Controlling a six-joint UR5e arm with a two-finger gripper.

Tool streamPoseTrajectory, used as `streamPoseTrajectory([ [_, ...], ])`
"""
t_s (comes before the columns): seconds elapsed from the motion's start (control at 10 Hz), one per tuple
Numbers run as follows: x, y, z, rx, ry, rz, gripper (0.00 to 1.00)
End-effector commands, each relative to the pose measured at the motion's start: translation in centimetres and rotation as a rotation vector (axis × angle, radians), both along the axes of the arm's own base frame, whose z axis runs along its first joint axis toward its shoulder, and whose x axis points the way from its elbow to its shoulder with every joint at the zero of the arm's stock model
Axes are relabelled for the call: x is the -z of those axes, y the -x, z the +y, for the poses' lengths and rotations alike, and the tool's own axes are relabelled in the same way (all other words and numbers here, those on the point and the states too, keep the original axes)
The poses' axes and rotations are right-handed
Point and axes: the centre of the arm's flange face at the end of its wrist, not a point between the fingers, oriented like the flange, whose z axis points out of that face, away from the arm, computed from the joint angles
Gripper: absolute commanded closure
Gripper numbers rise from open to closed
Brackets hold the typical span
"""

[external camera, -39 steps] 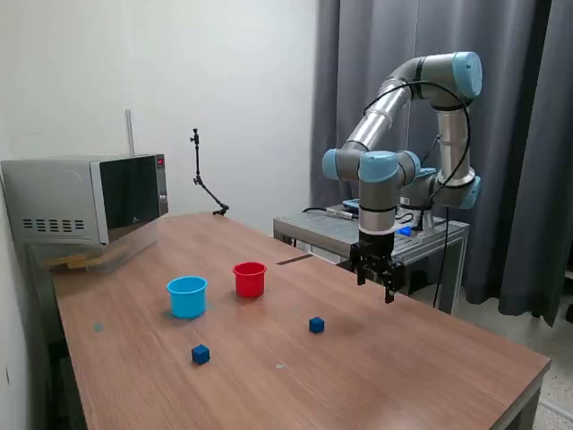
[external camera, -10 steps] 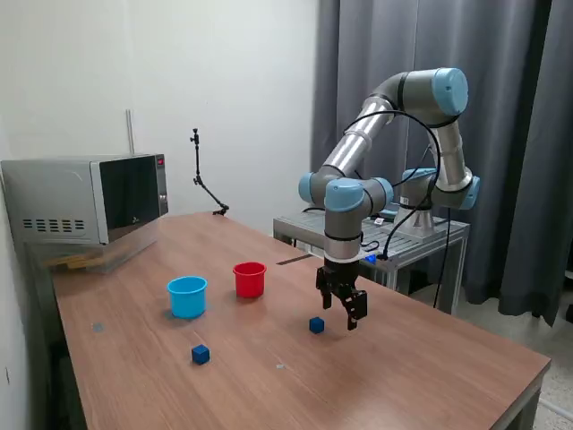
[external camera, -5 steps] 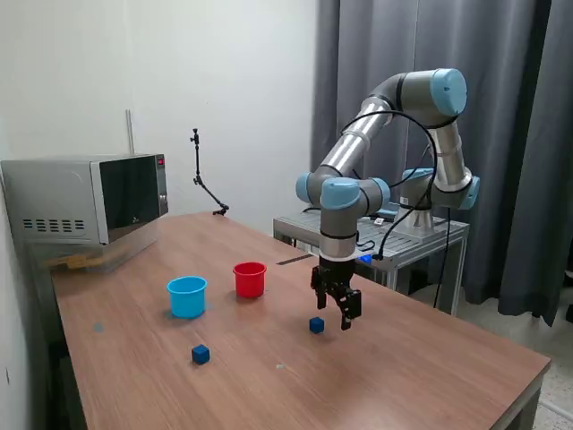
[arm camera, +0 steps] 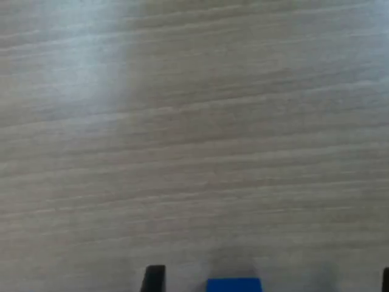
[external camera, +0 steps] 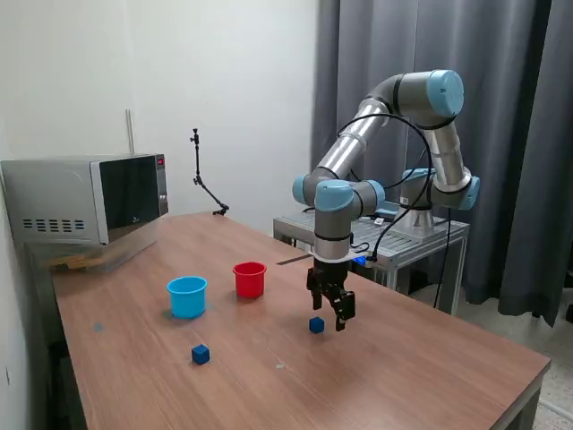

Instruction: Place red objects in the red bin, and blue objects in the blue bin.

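Note:
Two dark-blue cubes lie on the wooden table: one [external camera: 316, 325] in the middle, another [external camera: 200, 355] nearer the front at the exterior view's left. My gripper [external camera: 329, 313] hangs open just above and beside the middle cube, nothing between its fingers. In the wrist view that cube [arm camera: 234, 285] shows at the frame's edge, between the dark fingertips [arm camera: 154, 278] of the gripper [arm camera: 270, 285]. The red bin [external camera: 250, 279] and the light-blue bin [external camera: 187, 296] stand side by side further left. The red objects are out of the wrist view.
A microwave [external camera: 89, 199] sits at the table's far left corner in the exterior view. A thin black stand [external camera: 202, 184] rises at the back edge. A metal cart [external camera: 376, 235] stands behind the table under the arm's base.
The arm has swung toward the exterior view's left and come down, bringing the open gripper from well right of the middle blue cube to right beside it. Cubes and cups have not moved.

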Motion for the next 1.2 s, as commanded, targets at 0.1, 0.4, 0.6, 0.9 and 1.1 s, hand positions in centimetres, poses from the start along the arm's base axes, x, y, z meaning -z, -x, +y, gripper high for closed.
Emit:
streamPoseTrajectory([
  [0.1,1.0,0.1,0.6,0.004,0.001,-0.013,0.00],
  [0.4,1.2,0.4,1.0,0.010,-0.001,-0.013,0.00],
  [0.6,0.7,0.9,1.1,0.009,0.002,0.000,0.00],
  [0.9,0.1,1.8,1.8,0.002,0.004,0.016,0.00],
  [1.1,0.9,1.6,1.8,0.001,0.004,0.004,0.00],
])
